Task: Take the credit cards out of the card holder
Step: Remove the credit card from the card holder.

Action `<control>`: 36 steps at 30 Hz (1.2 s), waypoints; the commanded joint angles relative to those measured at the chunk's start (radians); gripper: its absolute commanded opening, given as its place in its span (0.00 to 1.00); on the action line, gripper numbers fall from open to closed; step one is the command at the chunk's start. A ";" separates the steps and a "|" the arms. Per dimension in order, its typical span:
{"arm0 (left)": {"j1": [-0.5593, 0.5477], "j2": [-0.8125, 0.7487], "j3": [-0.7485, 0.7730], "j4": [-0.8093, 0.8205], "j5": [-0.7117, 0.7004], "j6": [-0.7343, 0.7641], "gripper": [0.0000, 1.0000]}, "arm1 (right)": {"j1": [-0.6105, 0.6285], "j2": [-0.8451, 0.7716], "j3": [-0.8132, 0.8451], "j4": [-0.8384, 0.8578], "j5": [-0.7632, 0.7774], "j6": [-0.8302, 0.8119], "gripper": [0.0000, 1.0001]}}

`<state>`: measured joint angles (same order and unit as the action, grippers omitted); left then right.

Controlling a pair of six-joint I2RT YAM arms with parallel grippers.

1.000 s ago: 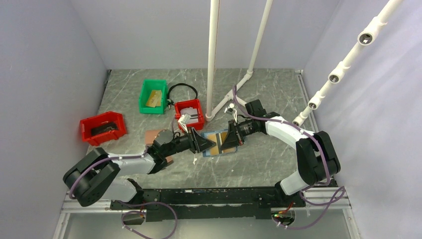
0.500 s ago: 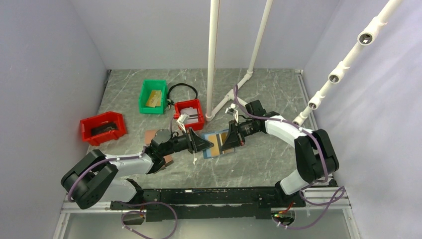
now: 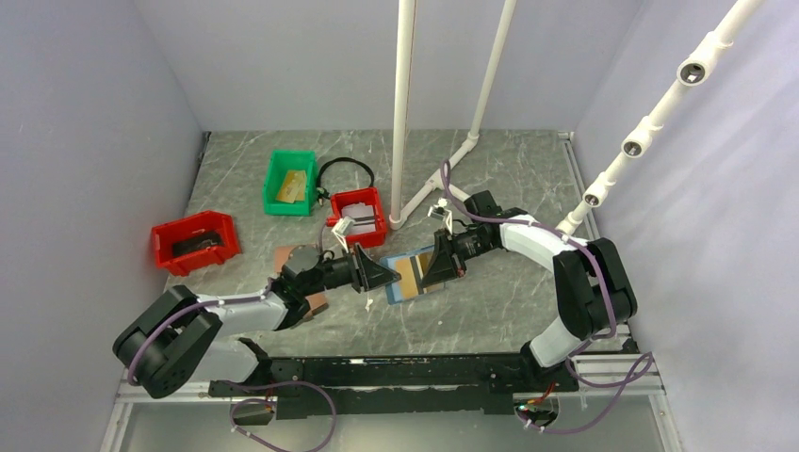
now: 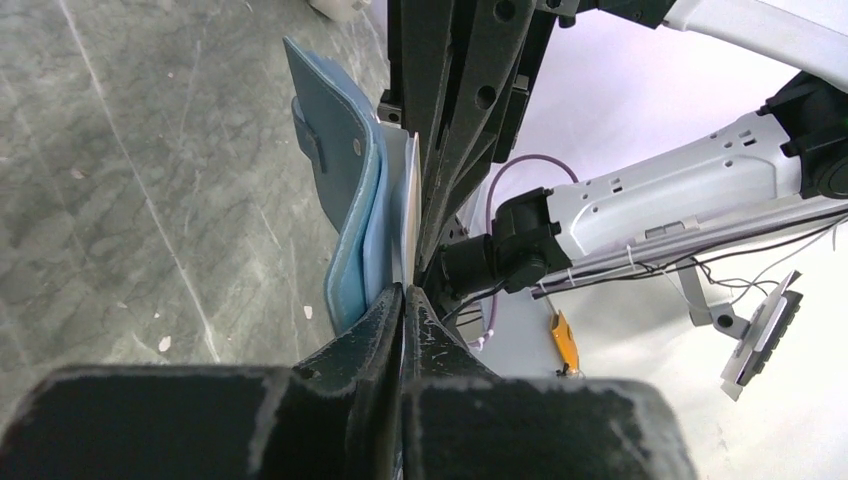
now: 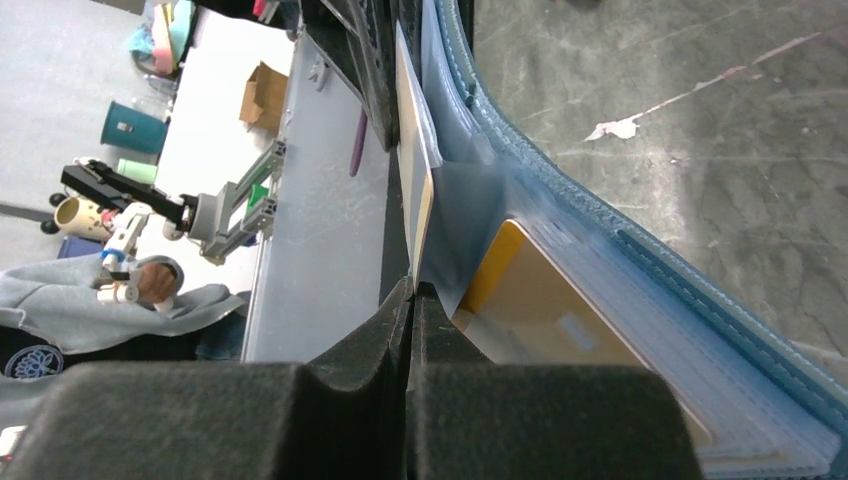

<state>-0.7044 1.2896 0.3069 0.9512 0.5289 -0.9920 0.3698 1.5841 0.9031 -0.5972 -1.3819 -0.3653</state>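
The blue card holder (image 3: pixel 403 288) is held open in the air between my two grippers, with a gold-tan credit card (image 3: pixel 410 270) showing on its inner face. My left gripper (image 3: pixel 393 275) is shut on the thin edge of a card (image 4: pixel 409 200) that stands beside the holder's blue flap (image 4: pixel 345 190). My right gripper (image 3: pixel 425 271) is shut at the holder's pale inner pocket (image 5: pixel 470 215), where that card's edge (image 5: pixel 415 180) meets its jaws. Another gold-tan card (image 5: pixel 545 310) sits inside the pocket.
A red bin (image 3: pixel 193 241) stands at the left, a green bin (image 3: pixel 290 182) with a tan card behind, and a second red bin (image 3: pixel 359 213) just behind my left gripper. A brown wallet (image 3: pixel 293 256) lies under the left arm. White pipes (image 3: pixel 403 113) rise at the back.
My left gripper has drawn back a little to the left and has shut. My right gripper and the card holder have stayed in about the same place.
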 commanded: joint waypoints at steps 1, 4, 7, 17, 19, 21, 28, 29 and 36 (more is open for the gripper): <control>0.025 -0.047 -0.019 0.026 0.023 -0.002 0.08 | -0.020 0.005 0.026 -0.030 0.012 -0.060 0.00; 0.035 -0.064 -0.031 0.016 0.022 -0.002 0.08 | -0.020 0.006 0.029 -0.039 0.018 -0.069 0.00; 0.041 -0.092 -0.045 -0.006 0.021 0.002 0.13 | -0.020 0.007 0.031 -0.047 0.019 -0.080 0.00; 0.045 -0.398 -0.090 -0.353 -0.077 0.124 0.56 | -0.022 -0.007 0.034 -0.066 0.011 -0.107 0.00; 0.045 -0.485 -0.100 -0.429 -0.112 0.150 0.63 | -0.022 -0.007 0.034 -0.068 0.008 -0.109 0.00; 0.045 -0.539 -0.116 -0.463 -0.142 0.158 0.69 | -0.022 -0.009 0.034 -0.069 0.006 -0.110 0.00; 0.045 -0.458 -0.110 -0.378 -0.113 0.154 0.75 | -0.022 -0.010 0.034 -0.074 -0.013 -0.121 0.00; 0.045 -0.426 -0.108 -0.346 -0.101 0.147 0.76 | -0.022 -0.010 0.034 -0.076 -0.014 -0.122 0.00; 0.038 -0.214 -0.086 -0.128 -0.025 0.108 0.77 | -0.022 -0.006 0.034 -0.079 -0.016 -0.126 0.00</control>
<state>-0.6624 1.0054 0.1871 0.6456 0.4416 -0.8635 0.3538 1.5906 0.9031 -0.6735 -1.3403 -0.4461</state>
